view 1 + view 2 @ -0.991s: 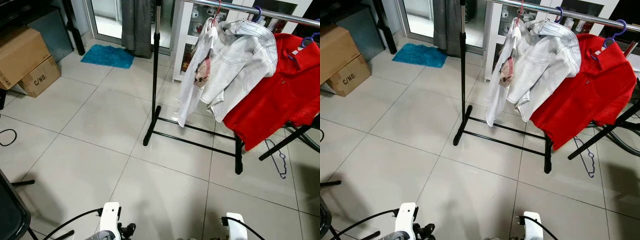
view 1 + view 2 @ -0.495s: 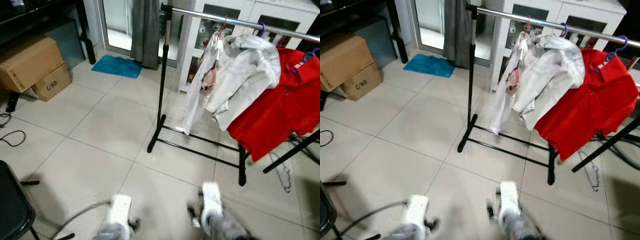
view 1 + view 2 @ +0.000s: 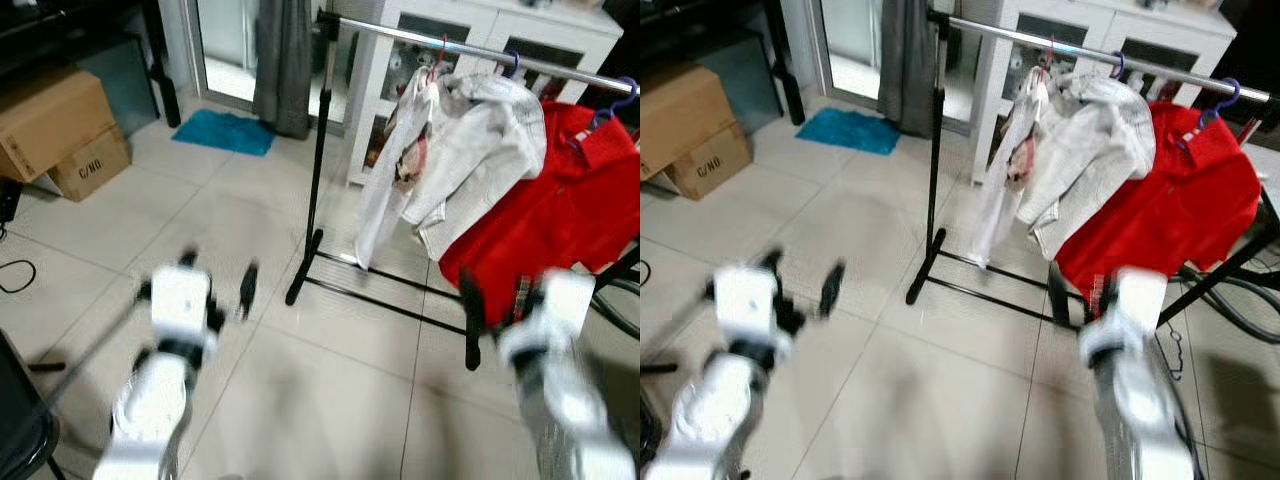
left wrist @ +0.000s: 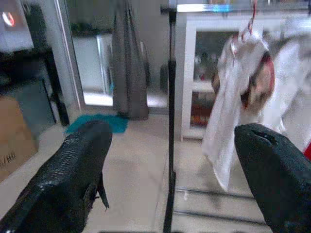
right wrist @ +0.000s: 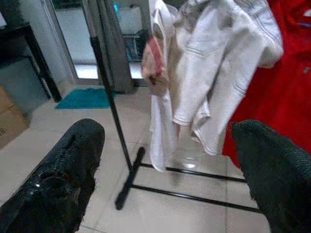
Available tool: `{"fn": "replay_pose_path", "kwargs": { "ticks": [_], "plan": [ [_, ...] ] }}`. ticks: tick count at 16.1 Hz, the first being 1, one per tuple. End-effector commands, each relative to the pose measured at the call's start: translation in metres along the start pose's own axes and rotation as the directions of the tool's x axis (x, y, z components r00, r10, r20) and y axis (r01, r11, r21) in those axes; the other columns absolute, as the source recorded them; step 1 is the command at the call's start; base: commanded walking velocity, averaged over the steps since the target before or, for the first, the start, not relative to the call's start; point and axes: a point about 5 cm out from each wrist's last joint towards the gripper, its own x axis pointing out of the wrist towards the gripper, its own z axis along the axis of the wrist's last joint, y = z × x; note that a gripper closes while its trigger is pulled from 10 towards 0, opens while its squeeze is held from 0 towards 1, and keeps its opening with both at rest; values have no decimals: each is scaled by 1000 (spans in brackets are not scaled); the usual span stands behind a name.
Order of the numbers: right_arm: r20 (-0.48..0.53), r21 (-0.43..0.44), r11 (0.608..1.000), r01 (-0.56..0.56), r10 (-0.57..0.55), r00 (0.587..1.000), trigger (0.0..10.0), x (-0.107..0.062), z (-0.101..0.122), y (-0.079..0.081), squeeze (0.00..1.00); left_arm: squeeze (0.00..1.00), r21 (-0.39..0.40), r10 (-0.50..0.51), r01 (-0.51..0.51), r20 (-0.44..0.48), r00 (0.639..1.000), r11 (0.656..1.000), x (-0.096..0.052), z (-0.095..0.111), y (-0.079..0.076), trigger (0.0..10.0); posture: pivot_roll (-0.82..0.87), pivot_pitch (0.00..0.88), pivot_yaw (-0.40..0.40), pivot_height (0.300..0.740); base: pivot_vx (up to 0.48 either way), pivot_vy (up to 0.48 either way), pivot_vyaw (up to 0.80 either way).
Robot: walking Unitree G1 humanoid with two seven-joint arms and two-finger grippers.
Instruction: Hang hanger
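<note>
Reaching forward with both arms raised, blurred in the head views. Left gripper (image 4: 170, 160): fingers spread wide, nothing between them, aimed at the rack's upright post (image 3: 318, 150). Right gripper (image 5: 167, 165): fingers likewise spread and empty, facing the white jacket (image 5: 218, 63) and red shirt (image 3: 560, 210) on the rail (image 3: 450, 48).

Task object: a bare wire hanger (image 3: 1173, 350) lies on the floor tiles (image 3: 200, 230) at the rack's right end, behind the right arm and near the foot bar (image 3: 470, 325). Neither gripper touches it.

Risks (judgement): the hanger is thin and flat on tile, so fingers may slide over it or push it under the rack. A black leg (image 3: 1220, 270) crosses just above it and could block the approach. Garments crowd the rail's right end; free rail is toward the post.

Surroundings: cardboard boxes (image 3: 60, 130) at far left, blue mat (image 3: 225, 132) by the door, white cabinet (image 3: 470, 40) behind the rack.
</note>
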Motion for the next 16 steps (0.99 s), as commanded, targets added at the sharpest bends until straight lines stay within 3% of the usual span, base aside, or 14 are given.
{"fn": "replay_pose_path", "kwargs": {
  "ticks": [1, 2, 3, 4, 5, 6, 8, 9, 11, 12, 14, 16],
  "plan": [
    [-25, 14, 1000, 7, -6, 1000, 10000, 1, 7, 5, 1000, 1000, -15, 20, -20, -10, 1000, 1000, 2, 5, 4, 10000, 36, 0, -55, 740, 0, 0, 0],
    [-48, -52, 998, 26, -29, 998, 10000, 6, 13, 15, 1000, 224, -39, 29, -30, -34, 999, 999, 6, 8, 5, 10000, 40, 0, -60, 740, 0, 0, 0],
    [2, -94, 996, 6, -6, 1000, 10000, 12, 17, 21, 925, 0, -23, 44, -45, -38, 998, 999, 9, 10, 3, 10000, 56, 1, -58, 740, 0, 0, 0],
    [3, -169, 984, -49, 50, 999, 10000, 12, 17, 26, 0, 0, -25, 5, -6, -66, 998, 1000, 11, 11, -1, 10000, 61, 0, -56, 740, 0, 0, 0],
    [-47, -178, 984, -11, 3, 999, 10000, 12, 13, 22, 0, 0, -44, -46, 42, -90, 995, 998, 16, 12, -8, 10000, 58, 0, -45, 740, 0, 0, 0],
    [-80, -49, 998, -32, 28, 996, 10000, 15, 14, 29, 0, 0, -78, -43, 37, -79, 996, 996, 31, 17, -8, 10000, 29, 0, -18, 740, 0, 0, 0],
    [-89, -13, 1000, -23, 21, 996, 10000, 14, 11, 33, 0, 0, -110, -55, 47, -72, 996, 993, 32, 19, -8, 10000, 27, 0, -25, 740, 0, 0, 0],
    [-118, 7, 1000, -20, 20, 993, 10000, 10, 2, 35, 0, 0, -66, -50, 43, -104, 993, 997, 24, 15, -9, 10000, 64, 0, -49, 740, 307, 0, 800],
    [-81, -59, 997, -49, 44, 996, 10000, 16, 6, 40, 0, 0, -41, -24, 19, -132, 991, 999, 23, 12, -6, 10000, 89, 0, -92, 740, 285, 0, 800],
    [-79, -44, 997, -62, 58, 995, 10000, 20, 7, 41, 0, 0, -53, -25, 18, -130, 991, 998, 25, 11, -6, 10000, 95, 0, -95, 740, 266, 0, 0],
    [-21, 30, 995, -93, 94, 995, 10000, 27, 19, 45, 0, 0, -83, -30, 19, -124, 992, 996, 26, 17, -9, 10000, 96, 0, -62, 740, 291, 0, 0],
    [-26, 116, 987, -114, 118, 993, 10000, 26, 21, 50, 0, 0, -83, -66, 56, -126, 990, 995, 25, 17, -11, 10000, 84, 0, -50, 740, 336, 0, 0]
  ]
}}
